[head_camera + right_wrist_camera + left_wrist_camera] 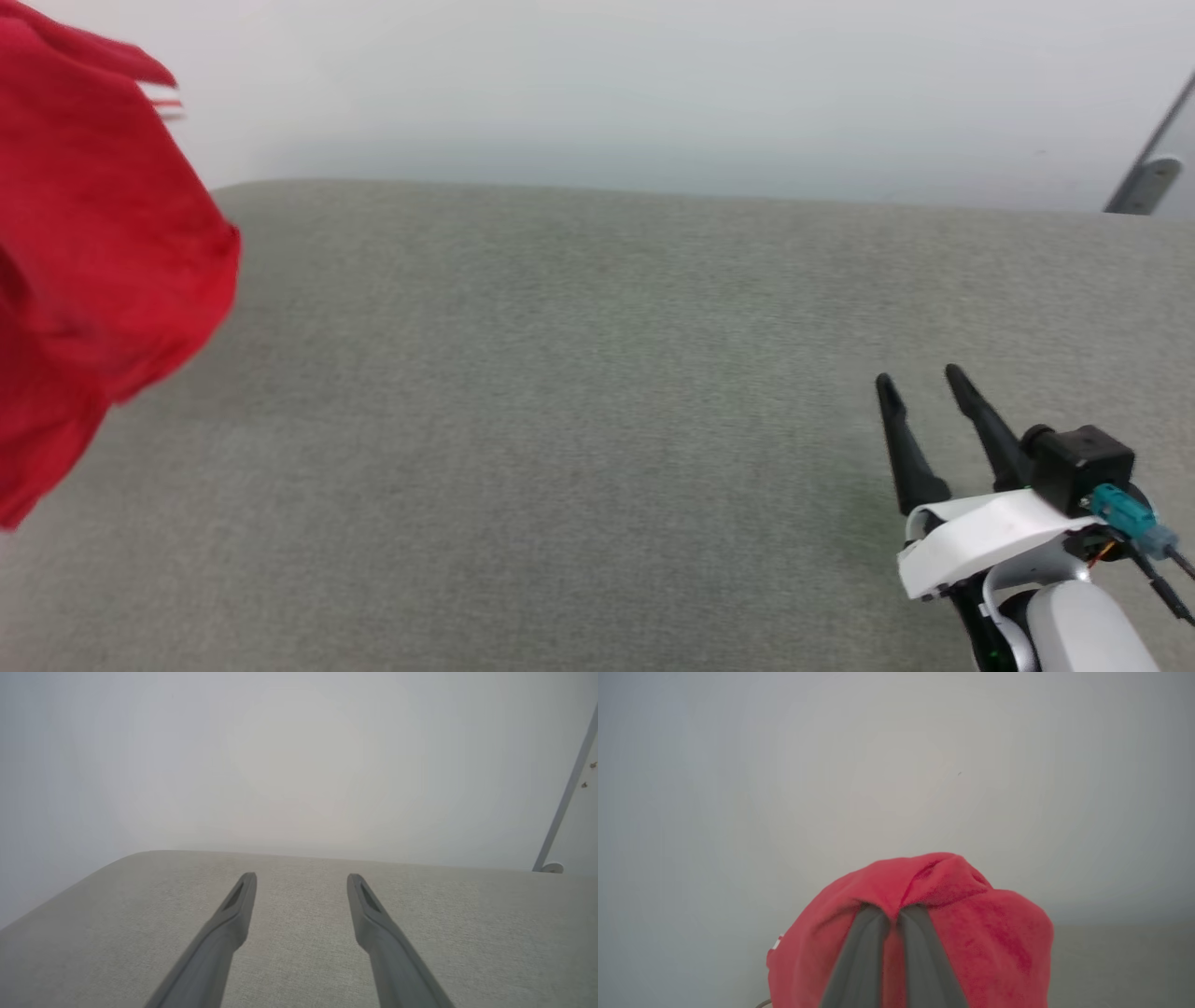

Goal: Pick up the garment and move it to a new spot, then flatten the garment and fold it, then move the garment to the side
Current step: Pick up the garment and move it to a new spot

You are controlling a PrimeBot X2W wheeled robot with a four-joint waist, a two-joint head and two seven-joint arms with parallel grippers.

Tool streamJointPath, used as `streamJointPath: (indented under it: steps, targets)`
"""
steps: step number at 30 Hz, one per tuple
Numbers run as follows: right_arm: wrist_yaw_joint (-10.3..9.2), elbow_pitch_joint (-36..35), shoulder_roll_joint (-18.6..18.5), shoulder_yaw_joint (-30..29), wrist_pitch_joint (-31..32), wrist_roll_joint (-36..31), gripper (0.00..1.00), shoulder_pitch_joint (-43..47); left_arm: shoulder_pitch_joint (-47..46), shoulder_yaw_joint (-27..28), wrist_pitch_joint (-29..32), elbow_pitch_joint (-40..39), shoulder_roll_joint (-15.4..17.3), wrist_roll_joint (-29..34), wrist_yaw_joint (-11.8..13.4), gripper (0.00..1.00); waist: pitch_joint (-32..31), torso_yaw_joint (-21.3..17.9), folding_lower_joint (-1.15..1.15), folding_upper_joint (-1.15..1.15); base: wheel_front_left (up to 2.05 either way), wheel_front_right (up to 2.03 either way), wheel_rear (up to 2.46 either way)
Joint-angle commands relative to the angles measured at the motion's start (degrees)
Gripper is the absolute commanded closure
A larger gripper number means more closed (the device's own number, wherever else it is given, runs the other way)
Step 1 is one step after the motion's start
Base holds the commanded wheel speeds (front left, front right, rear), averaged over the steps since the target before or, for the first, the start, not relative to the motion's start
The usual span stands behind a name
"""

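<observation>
The red garment hangs in the air at the far left of the head view, above the grey padded surface, with a bit of striped trim showing near its top. In the left wrist view my left gripper is shut on a bunched fold of the garment, which drapes over both fingers. My right gripper hovers low over the surface at the lower right, open with nothing between its fingers.
A pale wall rises behind the surface's far edge. A grey metal bar with a round foot leans at the far right, also seen in the right wrist view as a slanted bar.
</observation>
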Motion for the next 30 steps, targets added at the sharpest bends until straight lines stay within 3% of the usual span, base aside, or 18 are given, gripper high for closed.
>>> streamJointPath:
  steps: [1, 13, 21, 30]
  targets:
    - [-0.08, -0.3, -0.3, -0.4, -0.2, 0.1, 0.0, 0.0, 0.7, 0.3, 0.4, -1.1, 0.0, -0.6, 0.5, 1.0, -0.4, -1.4, 0.0, 0.0, 0.0, 0.0, 0.0]
    - [-0.08, -1.8, -0.4, -5.4, -0.6, -0.4, 0.0, -1.1, 3.8, -0.2, 8.0, -18.4, -0.6, -4.0, 7.0, 1.0, 1.5, -10.4, 0.0, 0.0, 0.0, 0.0, 0.0]
    - [-0.08, -1.8, 0.4, -8.8, -1.8, -0.9, 0.0, -0.9, 2.1, -5.9, 11.3, -26.2, -5.7, -2.1, 9.9, 1.0, 4.3, -15.3, 0.0, 0.0, 0.0, 0.0, 0.0]
    - [-0.08, -0.7, 1.6, -8.7, -3.3, -0.7, 0.0, -1.5, 4.7, -13.1, 12.7, -26.5, -11.7, -1.0, 10.9, 1.0, 7.2, -18.7, 0.0, 0.0, 0.0, 0.0, 0.0]
